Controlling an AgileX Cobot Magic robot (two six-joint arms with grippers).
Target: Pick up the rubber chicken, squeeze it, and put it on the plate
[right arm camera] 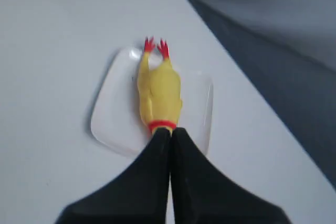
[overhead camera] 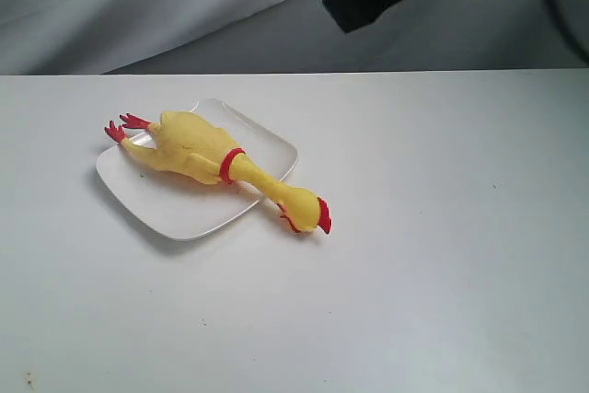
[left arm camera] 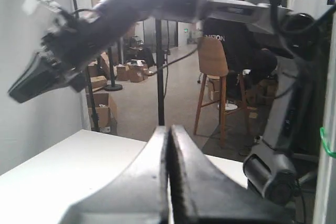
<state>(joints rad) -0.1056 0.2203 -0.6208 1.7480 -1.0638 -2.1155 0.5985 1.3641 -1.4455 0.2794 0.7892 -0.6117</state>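
Checking placement: found rubber chicken (overhead camera: 198,146) across plate (overhead camera: 175,207), head overhanging; right pincer (right arm camera: 170,130) and left pincer (left arm camera: 168,128) closed tight, empty; advised straight upward retreat.

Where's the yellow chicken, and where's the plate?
rubber chicken (overhead camera: 189,144): exterior view, on its yellow body.
plate (overhead camera: 170,204): exterior view, on the bare white part in front of the chicken.
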